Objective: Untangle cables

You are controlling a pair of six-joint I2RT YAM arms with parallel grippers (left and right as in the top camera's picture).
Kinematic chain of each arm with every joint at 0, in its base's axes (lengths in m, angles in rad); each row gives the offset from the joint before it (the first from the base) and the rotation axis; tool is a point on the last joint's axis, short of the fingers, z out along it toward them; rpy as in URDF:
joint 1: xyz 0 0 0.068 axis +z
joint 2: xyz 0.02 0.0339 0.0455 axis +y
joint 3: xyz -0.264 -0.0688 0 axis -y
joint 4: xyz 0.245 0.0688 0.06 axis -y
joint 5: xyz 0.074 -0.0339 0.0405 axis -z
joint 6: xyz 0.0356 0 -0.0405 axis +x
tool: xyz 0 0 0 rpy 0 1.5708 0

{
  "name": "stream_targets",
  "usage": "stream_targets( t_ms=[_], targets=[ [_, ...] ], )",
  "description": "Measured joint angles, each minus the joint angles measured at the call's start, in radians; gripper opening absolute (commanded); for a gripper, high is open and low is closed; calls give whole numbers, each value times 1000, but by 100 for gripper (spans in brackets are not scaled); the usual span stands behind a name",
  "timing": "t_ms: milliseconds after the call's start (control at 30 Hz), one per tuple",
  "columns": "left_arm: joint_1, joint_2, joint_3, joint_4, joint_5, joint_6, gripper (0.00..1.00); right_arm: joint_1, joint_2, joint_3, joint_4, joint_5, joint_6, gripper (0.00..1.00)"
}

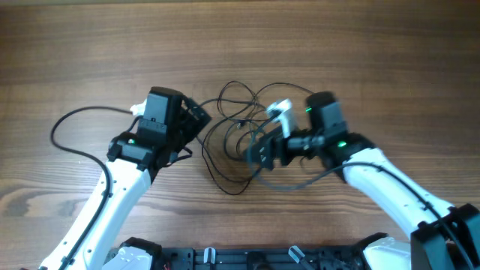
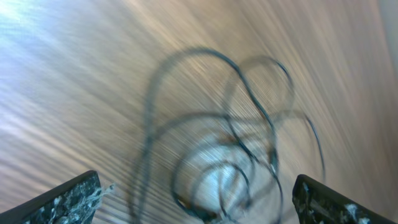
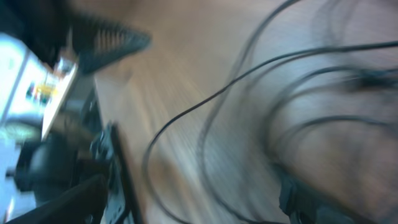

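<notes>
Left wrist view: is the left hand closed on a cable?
No, the left hand is open, fingers wide apart, cables lying loose on the table.

Below me: wooden table, brown, grain running left to right, fills overhead view; blurred in both my wrist views. Near edge, centre: black bar with clips.

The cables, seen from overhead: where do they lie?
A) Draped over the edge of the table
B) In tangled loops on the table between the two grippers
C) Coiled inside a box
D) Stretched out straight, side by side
B: the cables sit in overlapping loops on the wooden table, between the left gripper and the right gripper.
</notes>
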Motion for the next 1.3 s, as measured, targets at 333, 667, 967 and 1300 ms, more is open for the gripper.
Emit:
stream_targets(
  t_ms=[333,667,967,1300],
  targets=[
    [113,0,0,-104,-90,-113,100,352,8,0,26,366,-52,77],
    [113,0,0,-106,-92,-119,100,460,112,1,206,558,-72,50],
    [113,0,0,-106,-92,-121,100,494,141,1,208,568,-81,50],
    [113,0,0,-106,-92,-124,100,494,142,2,191,585,-61,4]
  ],
)
